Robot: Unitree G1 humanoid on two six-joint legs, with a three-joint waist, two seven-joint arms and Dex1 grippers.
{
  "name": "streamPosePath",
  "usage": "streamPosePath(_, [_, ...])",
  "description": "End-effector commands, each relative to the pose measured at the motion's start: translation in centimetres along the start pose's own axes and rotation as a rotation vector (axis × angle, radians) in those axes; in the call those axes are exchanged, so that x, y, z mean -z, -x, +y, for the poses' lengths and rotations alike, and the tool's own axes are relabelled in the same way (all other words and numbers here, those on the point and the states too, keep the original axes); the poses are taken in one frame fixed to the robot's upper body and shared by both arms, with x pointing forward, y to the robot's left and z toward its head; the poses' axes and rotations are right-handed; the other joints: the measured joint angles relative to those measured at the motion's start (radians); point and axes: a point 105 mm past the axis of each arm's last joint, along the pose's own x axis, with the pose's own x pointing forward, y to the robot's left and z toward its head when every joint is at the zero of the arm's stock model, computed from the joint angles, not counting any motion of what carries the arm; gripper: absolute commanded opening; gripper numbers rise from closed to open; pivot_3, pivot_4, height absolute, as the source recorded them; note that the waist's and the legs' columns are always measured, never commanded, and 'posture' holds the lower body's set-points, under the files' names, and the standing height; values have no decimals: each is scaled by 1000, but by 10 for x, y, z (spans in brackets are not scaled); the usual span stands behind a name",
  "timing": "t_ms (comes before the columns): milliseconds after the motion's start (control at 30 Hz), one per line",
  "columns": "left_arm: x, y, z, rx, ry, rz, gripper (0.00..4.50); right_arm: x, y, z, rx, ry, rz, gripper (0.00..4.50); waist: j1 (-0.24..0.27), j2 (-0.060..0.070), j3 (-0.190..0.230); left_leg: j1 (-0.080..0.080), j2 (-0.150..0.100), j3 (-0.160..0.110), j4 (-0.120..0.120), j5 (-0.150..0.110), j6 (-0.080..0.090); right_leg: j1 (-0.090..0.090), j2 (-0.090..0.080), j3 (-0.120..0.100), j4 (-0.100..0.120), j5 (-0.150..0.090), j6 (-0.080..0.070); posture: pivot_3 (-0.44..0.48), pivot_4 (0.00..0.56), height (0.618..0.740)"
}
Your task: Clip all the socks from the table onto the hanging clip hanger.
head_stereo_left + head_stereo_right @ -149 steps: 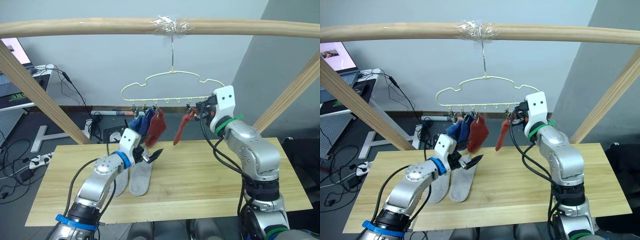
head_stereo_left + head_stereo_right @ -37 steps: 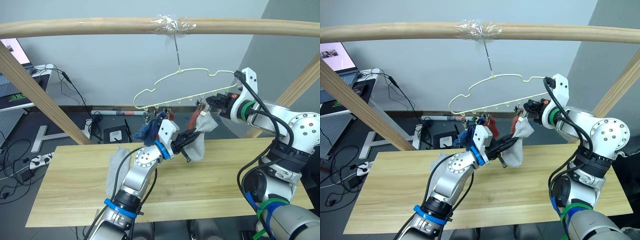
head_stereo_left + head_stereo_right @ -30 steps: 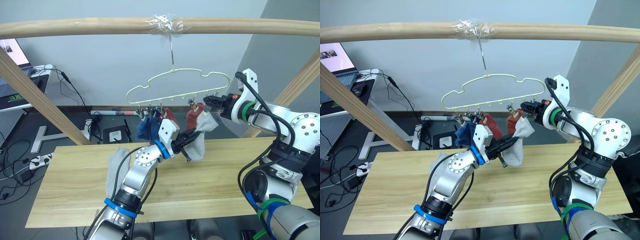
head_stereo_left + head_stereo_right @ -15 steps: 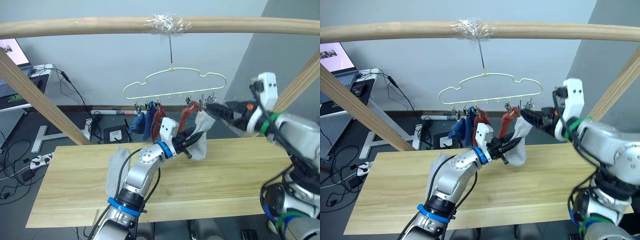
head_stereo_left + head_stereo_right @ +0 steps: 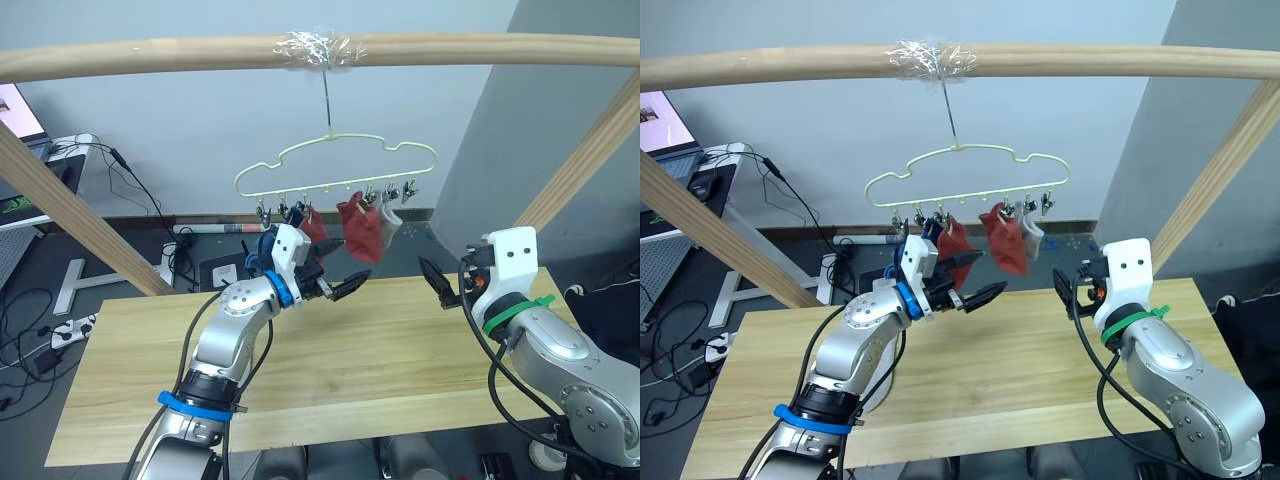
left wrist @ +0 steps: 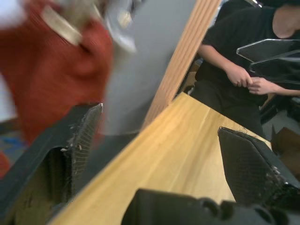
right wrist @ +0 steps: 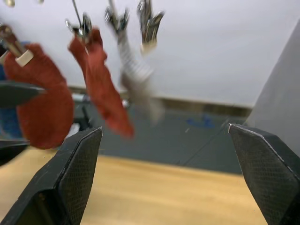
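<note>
The pale clip hanger [image 5: 335, 165] hangs by its hook from the wooden pole. Clipped along it, from my left, are two blue socks [image 5: 270, 240], two rust red socks [image 5: 315, 228] [image 5: 360, 230] and a light grey sock [image 5: 389, 224]. My left gripper [image 5: 340, 280] is open and empty, just below and to the left of the red socks, above the table [image 5: 380, 350]. My right gripper [image 5: 445, 283] is open and empty, above the table's far right, apart from the hanger. The right wrist view shows the red socks [image 7: 101, 89] and the grey sock [image 7: 136, 79] ahead of its fingers [image 7: 79, 168].
A horizontal wooden pole [image 5: 450, 45] spans the top, with slanted poles at the left [image 5: 70, 215] and right [image 5: 575, 165]. A person in black [image 6: 243, 61] sits beyond the table's right end. Cables and equipment lie on the floor behind.
My left gripper drew back left. My right gripper moved away from the hanger and opened. The grey sock now hangs from its clip. The camera shifted.
</note>
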Motion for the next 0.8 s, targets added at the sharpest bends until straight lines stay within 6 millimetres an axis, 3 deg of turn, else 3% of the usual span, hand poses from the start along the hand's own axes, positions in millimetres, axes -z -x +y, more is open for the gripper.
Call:
streamPosePath(33, [-51,20,-1,109,-142,-103,4500,-22,-9,1,103,73,-167,4020,1,-1,0,0,1,-1,0,0,0,0,0,-1,0,0,0,87,154,740])
streamPosePath(167, [-74,30,-1,138,-195,-136,4500,-29,-15,4,143,93,-238,4020,4,-1,-1,0,1,-1,-1,0,0,-1,0,-1,0,0,0,99,146,740])
streamPosePath(267, [-94,31,-5,159,-215,-179,4500,-32,-17,6,148,96,-274,3420,9,-1,-1,-1,0,0,0,0,0,-1,0,-1,0,0,0,112,142,740])
streamPosePath(367, [-105,30,-9,175,-215,-199,4500,-32,-22,8,156,108,-278,2451,22,-2,-1,-1,0,-1,0,0,0,-1,0,-1,0,0,0,112,142,740])
streamPosePath(633, [-106,31,-12,179,-211,-196,4500,-32,-36,4,210,95,-297,2451,27,-2,-1,0,1,0,0,0,0,-1,0,-1,1,0,-1,121,142,740])
streamPosePath(800, [-108,30,-14,183,-211,-202,4500,-31,-42,5,212,92,-293,1165,29,-2,-1,0,1,0,0,0,0,-1,0,-1,1,0,-1,127,145,740])
